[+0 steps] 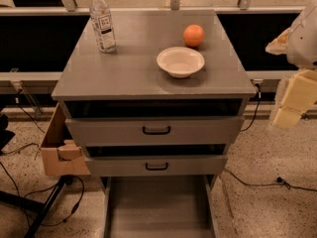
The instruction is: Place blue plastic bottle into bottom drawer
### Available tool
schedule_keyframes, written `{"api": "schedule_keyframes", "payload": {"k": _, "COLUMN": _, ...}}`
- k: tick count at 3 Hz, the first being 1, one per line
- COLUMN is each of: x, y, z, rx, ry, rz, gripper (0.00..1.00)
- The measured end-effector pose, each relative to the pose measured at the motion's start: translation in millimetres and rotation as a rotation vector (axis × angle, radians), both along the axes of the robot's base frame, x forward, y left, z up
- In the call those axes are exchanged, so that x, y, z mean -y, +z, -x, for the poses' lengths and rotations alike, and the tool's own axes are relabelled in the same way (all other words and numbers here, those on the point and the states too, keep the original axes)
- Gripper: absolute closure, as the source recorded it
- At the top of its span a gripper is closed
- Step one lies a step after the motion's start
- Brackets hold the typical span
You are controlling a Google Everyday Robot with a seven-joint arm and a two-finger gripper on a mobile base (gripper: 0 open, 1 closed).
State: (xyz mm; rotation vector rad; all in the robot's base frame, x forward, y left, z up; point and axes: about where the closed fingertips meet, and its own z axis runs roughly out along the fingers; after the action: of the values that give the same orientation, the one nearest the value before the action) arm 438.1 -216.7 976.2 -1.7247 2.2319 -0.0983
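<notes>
Inspecting from the front. Found bottle [103, 24] upright at back left of surface [124, 68], cap on, resting on own base. Well apart from bowl [180, 61] and orange [193, 35], so open to approach from above or from the side.

Found bottom drawer [158, 207] pulled out low near the floor, tray bare as far as visible. Judged left open to receive the bottle.

Noted two upper drawers [156, 130] each slightly ajar, overhanging the rear of the tray. Judged to narrow the way down, favouring a placement toward the front.

Located pincer [292, 103] at right edge of view, beside the cabinet's right side, well apart from bottle, with nothing seen in it. Released, not clenched.

Judged task not begun: grasp of bottle outstanding. Noted risk of toppling so tall and light a bottle on first contact.
</notes>
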Motion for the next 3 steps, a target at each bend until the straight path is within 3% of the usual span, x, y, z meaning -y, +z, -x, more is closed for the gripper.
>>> {"api": "schedule_keyframes", "payload": {"k": 1, "x": 0, "y": 0, "z": 0, "rx": 0.0, "ry": 0.0, "rz": 0.0, "gripper": 0.0}}
{"api": "schedule_keyframes", "payload": {"k": 2, "x": -23, "y": -1, "z": -30, "rx": 0.057, "ry": 0.04, "rz": -0.086, "gripper": 0.0}}
{"api": "schedule_keyframes", "payload": {"k": 3, "x": -80, "y": 10, "z": -106, "rx": 0.183, "ry": 0.12, "rz": -0.334, "gripper": 0.0}}
